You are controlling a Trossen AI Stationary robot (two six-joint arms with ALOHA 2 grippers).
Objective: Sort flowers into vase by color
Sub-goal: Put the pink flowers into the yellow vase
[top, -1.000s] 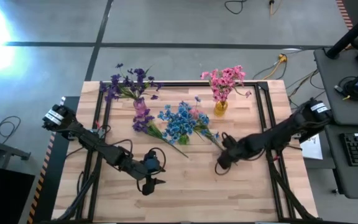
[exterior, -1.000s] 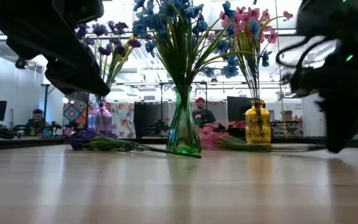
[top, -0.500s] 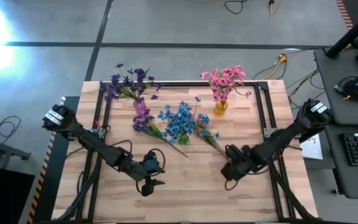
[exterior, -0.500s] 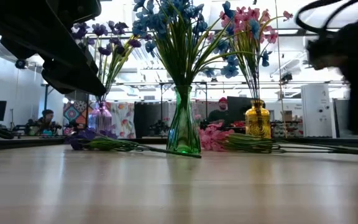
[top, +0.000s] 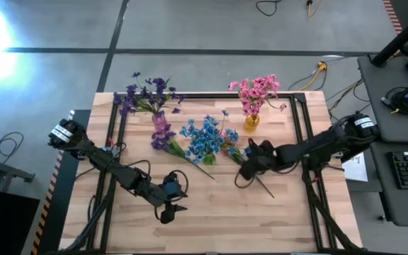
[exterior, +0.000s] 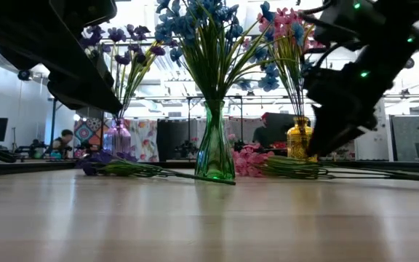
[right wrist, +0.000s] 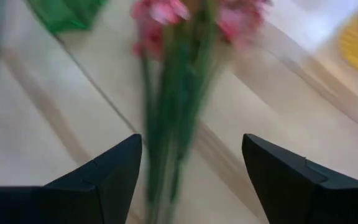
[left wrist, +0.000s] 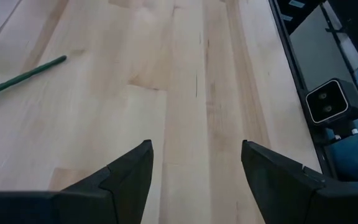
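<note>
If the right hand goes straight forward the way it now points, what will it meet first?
Most likely the pink flower sprig lying on the table: its stems run between the open fingers of the right hand, blossoms just ahead. Beyond them, the green vase; depth is unclear.

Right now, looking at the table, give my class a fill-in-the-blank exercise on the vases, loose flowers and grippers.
1. The pink flowers stand in the ____ vase.
2. The blue flowers stand in the ____ vase.
3. The right gripper hangs open over a loose sprig with ____ blossoms.
4. The left gripper is ____ above bare table.

Missing words: yellow; green; pink; open
</note>
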